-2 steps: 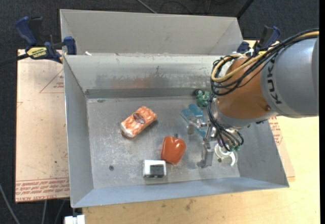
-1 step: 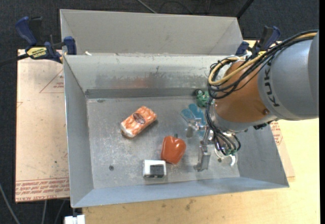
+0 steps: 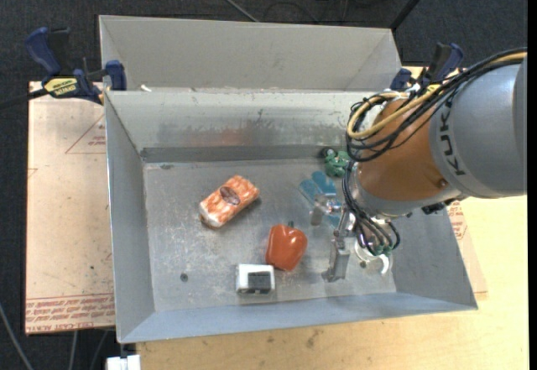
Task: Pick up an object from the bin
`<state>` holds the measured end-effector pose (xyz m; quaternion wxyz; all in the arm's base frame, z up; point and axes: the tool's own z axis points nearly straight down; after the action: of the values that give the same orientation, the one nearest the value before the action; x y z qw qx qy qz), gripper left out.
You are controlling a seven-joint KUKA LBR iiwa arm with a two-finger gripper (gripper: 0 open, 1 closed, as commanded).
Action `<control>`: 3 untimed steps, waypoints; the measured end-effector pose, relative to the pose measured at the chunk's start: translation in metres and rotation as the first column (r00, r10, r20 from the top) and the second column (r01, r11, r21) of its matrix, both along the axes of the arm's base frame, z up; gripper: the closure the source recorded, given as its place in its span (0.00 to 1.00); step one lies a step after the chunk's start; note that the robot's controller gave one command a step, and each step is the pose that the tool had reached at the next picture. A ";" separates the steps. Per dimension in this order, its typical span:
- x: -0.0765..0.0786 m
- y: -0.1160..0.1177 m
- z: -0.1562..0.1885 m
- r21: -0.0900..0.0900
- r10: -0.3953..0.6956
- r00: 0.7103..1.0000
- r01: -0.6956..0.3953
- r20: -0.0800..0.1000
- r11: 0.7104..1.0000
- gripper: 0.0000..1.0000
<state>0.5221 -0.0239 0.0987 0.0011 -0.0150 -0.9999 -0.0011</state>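
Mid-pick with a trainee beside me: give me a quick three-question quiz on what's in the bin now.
1. True or false: in the camera view, the red pepper-shaped thing lies left of the hand.
2. Which lies nearest the view's bottom edge? A) blue thing B) small white box C) green thing
3. Fill in: the orange-and-white oblong thing lies to the view's ___ of the pepper-shaped thing.
Key: 1 true; 2 B; 3 left.

Glossy red-orange pepper-shaped plastic toy (image 3: pixel 286 247), rounded, small dark stem on top, resting on the floor of the grey metal bin (image 3: pixel 193 251), right of centre toward the near wall. Just beside its lower left, apart from it: small white-and-grey boxy block (image 3: pixel 255 278).
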 end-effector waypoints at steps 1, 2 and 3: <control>0.011 0.030 -0.002 0.000 0.157 0.988 -0.157 0.004 0.988 0.00; 0.011 0.028 0.000 0.000 0.220 0.975 -0.220 0.004 0.975 0.00; -0.013 0.022 0.045 0.000 0.188 0.982 -0.188 0.000 0.982 0.00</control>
<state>0.5087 -0.0018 0.1441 0.0013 0.0794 -0.9968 -0.0008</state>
